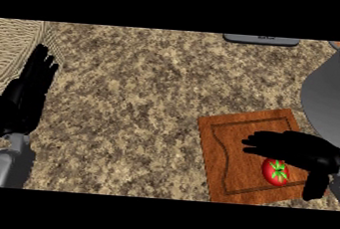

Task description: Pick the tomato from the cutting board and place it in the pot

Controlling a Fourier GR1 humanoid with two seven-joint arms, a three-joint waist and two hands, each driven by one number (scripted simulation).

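Note:
A red tomato (pixel 276 173) with a green stem lies on the brown wooden cutting board (pixel 229 150) at the lower right. My right hand (pixel 300 149) hovers right over it, fingers stretched toward the left and the thumb hanging down beside the tomato's right side; the hand covers the tomato's upper edge and does not close on it. The grey pot (pixel 333 98) stands at the right edge, just beyond the board, partly cut off by the view. My left hand (pixel 27 94) rests open at the left edge with fingers up.
A pale woven basket (pixel 8 45) lies at the upper left corner. A dark grey flat object (pixel 261 39) sits at the counter's far edge. Speckled stone counter (pixel 144 100) spreads between the hands.

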